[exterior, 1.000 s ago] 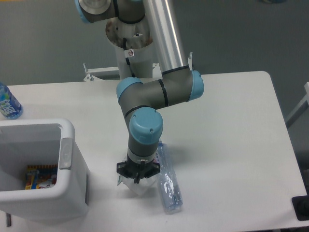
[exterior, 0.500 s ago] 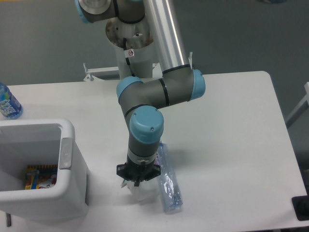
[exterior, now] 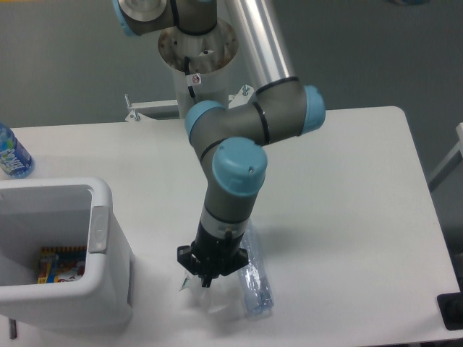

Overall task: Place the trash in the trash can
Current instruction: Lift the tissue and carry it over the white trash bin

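Note:
My gripper (exterior: 205,280) points down at a slant near the table's front edge, its fingers mostly hidden under the black wrist flange. A crumpled white paper wrapper (exterior: 187,283), one piece of the trash, pokes out at the fingers' left side and looks pinched between them. The other piece, a crushed clear plastic bottle (exterior: 255,286), lies on the table just right of the gripper, pointing away from the front edge. The trash can (exterior: 101,217), a white bin with a grey handle patch, stands at the left, well apart from the gripper.
Colourful packaging (exterior: 61,264) lies at the bottom of the bin. An intact blue water bottle (exterior: 11,153) stands at the far left edge behind the bin. The arm's base column (exterior: 199,69) rises at the back of the table. A black object (exterior: 451,311) sits at the front right corner.
The wrist has risen and swung slightly right, now looming larger. The wrapper, earlier seen resting under the gripper, now shows only as a small white piece at the fingers. The crushed bottle stayed put.

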